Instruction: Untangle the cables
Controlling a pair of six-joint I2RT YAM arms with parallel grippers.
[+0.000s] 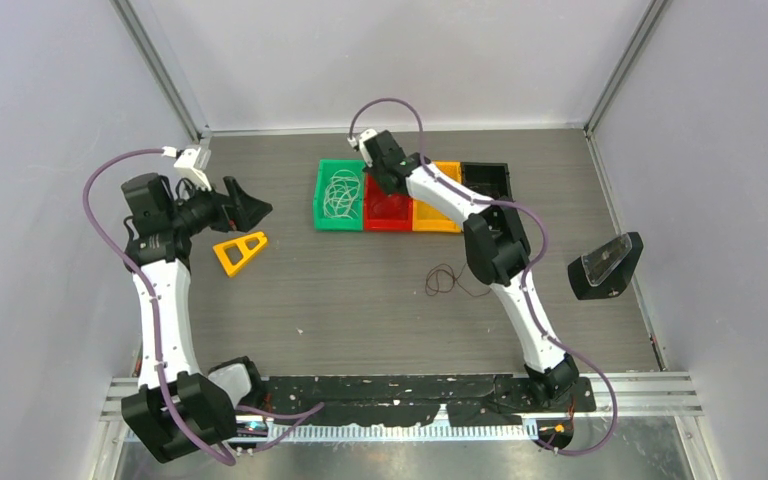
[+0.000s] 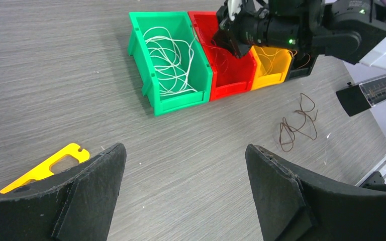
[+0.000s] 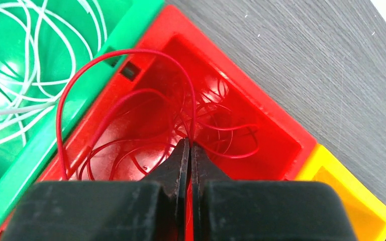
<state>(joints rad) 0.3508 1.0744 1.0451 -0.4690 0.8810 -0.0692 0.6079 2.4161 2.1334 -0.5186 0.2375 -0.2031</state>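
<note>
Pinching red wire [image 3: 193, 110] over red bin [image 3: 241, 83] with right jaws, left jaws spread; probably just brown wire [image 2: 295, 120] left on desk [image 2: 80, 75].

top: overhead | left wrist: oblique | right wrist: close | shared: red bin [image 1: 388, 225]

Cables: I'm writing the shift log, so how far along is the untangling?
Done: white cables lie in the green bin, orange cables in the yellow bin. In hand: the right gripper, fingers shut, pinches a red cable over the red bin. To do: a dark brown cable lies on the table; the left gripper is open.
</note>
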